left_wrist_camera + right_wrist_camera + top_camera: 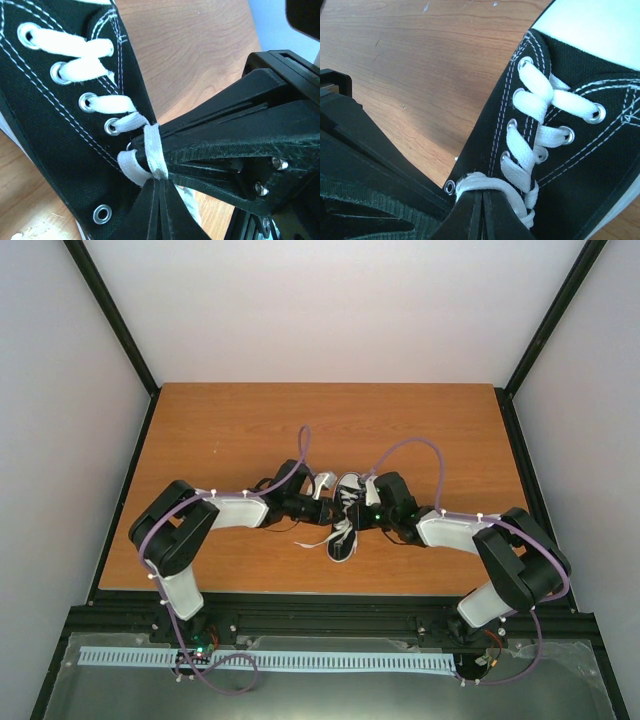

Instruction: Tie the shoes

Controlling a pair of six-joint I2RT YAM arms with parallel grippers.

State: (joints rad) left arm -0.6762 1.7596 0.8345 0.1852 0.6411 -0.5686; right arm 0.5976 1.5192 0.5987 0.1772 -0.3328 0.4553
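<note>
The left fingers [145, 212] are pressed together on a band of the white lace [152, 150] just beside the upper eyelets. The right fingers [466, 220] are likewise clamped on lace at the same spot, close to the other pair.

The step looks like drawing out lace for the knot. To do it well, pull the two pinches apart slowly and evenly, low over the desk [230, 430]. That should stop the light sneaker [344, 525] from dragging or tipping. Watch that neither flat strand slips from the tips.

The sneaker lies mid-desk between the arms. It has black canvas, white stitching, metal eyelets, criss-crossed flat laces and a white toe cap. A loose lace end trails toward the left arm.
</note>
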